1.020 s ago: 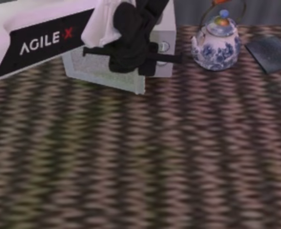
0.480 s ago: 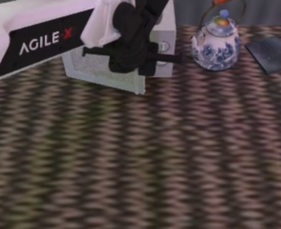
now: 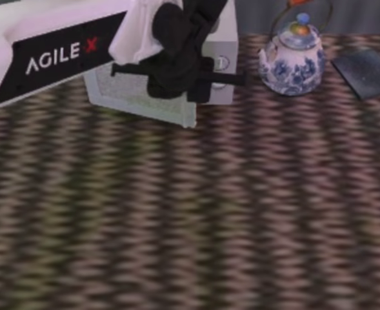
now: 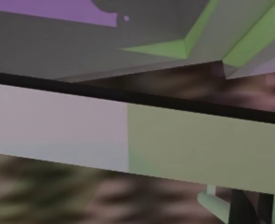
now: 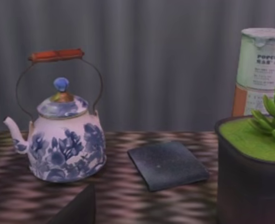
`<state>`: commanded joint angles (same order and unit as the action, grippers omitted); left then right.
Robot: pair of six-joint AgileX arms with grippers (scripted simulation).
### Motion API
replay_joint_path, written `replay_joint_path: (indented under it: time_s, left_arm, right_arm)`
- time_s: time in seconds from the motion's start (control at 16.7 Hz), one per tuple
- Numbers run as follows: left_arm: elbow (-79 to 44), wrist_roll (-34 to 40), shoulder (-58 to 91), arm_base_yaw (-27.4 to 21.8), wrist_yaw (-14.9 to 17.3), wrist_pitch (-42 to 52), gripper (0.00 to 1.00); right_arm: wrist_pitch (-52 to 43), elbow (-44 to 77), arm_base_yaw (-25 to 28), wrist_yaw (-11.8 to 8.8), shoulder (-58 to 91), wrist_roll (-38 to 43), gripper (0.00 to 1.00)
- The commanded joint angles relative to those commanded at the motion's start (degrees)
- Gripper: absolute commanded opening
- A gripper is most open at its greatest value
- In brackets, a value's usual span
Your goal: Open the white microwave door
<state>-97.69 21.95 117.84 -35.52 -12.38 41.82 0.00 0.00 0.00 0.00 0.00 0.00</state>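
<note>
The white microwave (image 3: 223, 45) stands at the table's back, left of centre, with round knobs (image 3: 222, 62) on its front panel. Its door (image 3: 138, 97) hangs ajar, the free edge swung out toward the table's front. My left gripper (image 3: 196, 87) reaches down over the microwave's front and is shut on the door's slim handle (image 4: 212, 201). A dark finger (image 4: 242, 210) lies against that handle, and the door's edge (image 4: 198, 149) fills the left wrist view. My right gripper (image 5: 76, 212) is out of the top view, only a dark part showing in its wrist view.
A blue-and-white floral teapot (image 3: 293, 61) stands just right of the microwave. A dark square mat (image 3: 367, 72) lies farther right. The right wrist view also shows a potted succulent (image 5: 251, 172) and a tall can (image 5: 263, 70) close by.
My left gripper has crept very slightly to the left with the door. Nothing else has moved.
</note>
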Motion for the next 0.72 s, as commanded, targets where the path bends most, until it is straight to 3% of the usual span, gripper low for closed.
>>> replay_joint_path:
  time_s: [0.72]
  left_arm:
    - [7.6, -6.4, -5.2, 1.0, 3.4, -3.7, 0.00]
  right_arm:
    - [0.0, 0.0, 0.0, 0.0, 0.0, 0.0, 1.00]
